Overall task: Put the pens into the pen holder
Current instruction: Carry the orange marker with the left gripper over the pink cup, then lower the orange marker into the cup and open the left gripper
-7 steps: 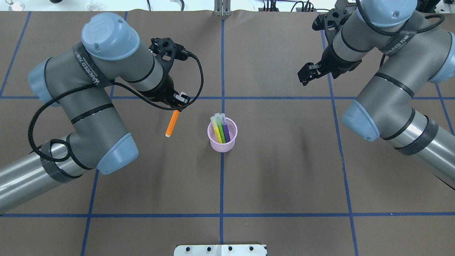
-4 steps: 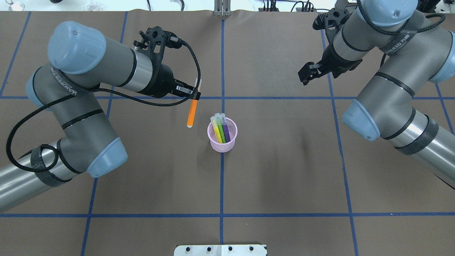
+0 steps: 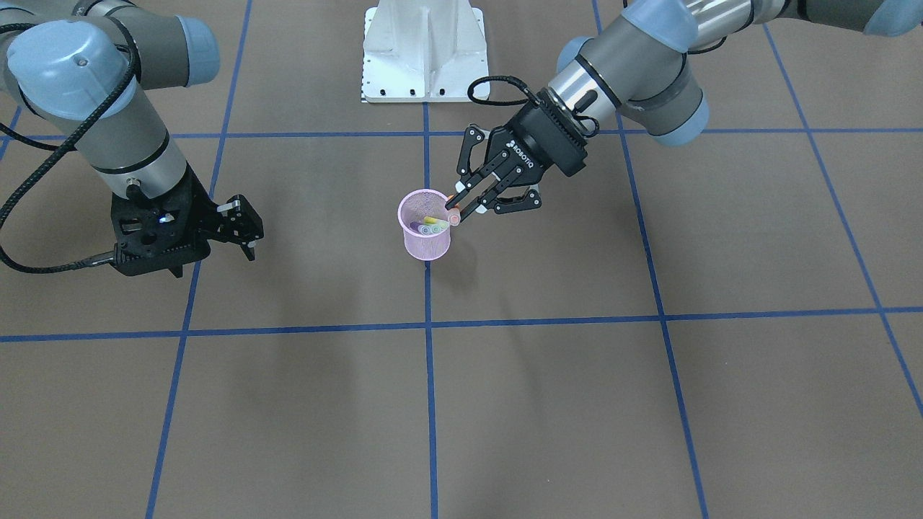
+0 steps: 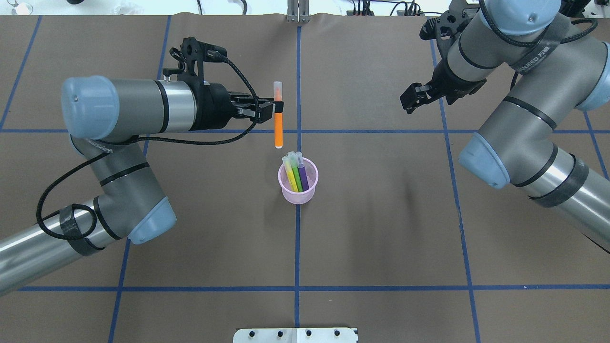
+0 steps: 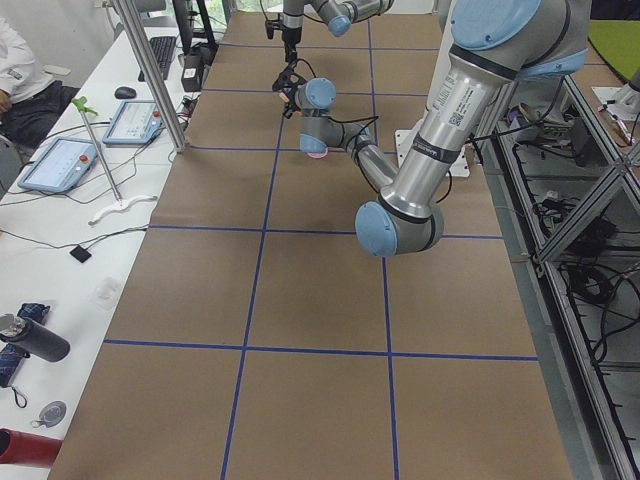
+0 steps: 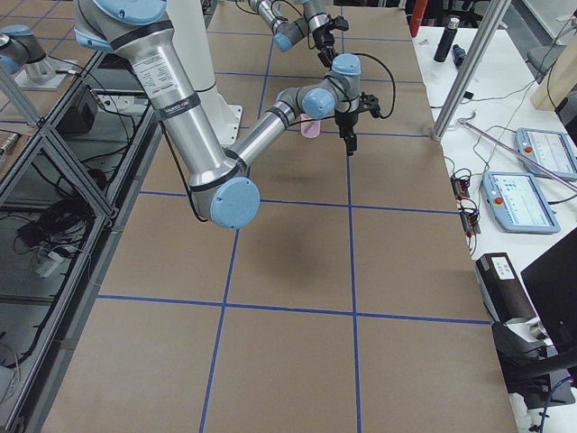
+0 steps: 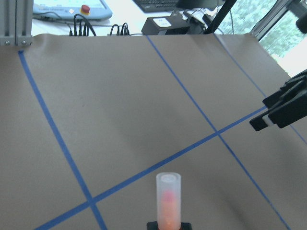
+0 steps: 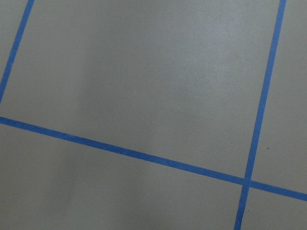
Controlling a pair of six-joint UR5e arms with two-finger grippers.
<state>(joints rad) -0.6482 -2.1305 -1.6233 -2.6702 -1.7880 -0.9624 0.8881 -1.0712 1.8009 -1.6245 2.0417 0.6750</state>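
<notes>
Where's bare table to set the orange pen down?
Bare paper between the small pink wire-mesh pen holder and the white metal base plate, and right of the holder. Crowded at the holder, where the left end effector holds the slim orange pen.

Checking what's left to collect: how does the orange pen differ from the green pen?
The orange pen is held aloft in the left gripper, outside the pen holder; the green pen stands inside it, ungripped. The orange pen is alone; the green pen leans beside the yellow pen and the purple pen. Both have whitish translucent cap ends.
</notes>
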